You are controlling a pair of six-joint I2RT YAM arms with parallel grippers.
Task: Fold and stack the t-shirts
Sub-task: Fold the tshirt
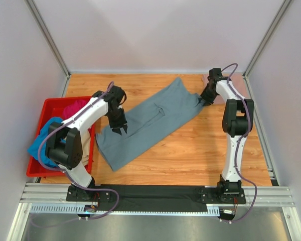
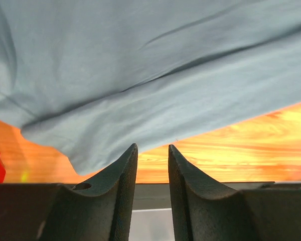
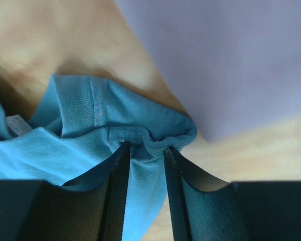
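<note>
a wooden table point(image 1: 200, 150) with orange grain is filling the middle of the frame. a grey-blue t-shirt point(image 1: 150, 123) is lying spread on it, running diagonally from lower left of centre up toward the upper middle, with its upper end bunching toward the upper right. a red bin point(image 1: 92, 150) is sitting at the table's left side, just beside the shirt's lower end. a black strip point(image 1: 155, 193) is lying along the table's bottom edge.

Orange-brown wooden tabletop point(image 1: 200, 145) inside pale lilac walls point(image 1: 155, 35), aluminium rails point(image 1: 271, 195) in front.
</note>
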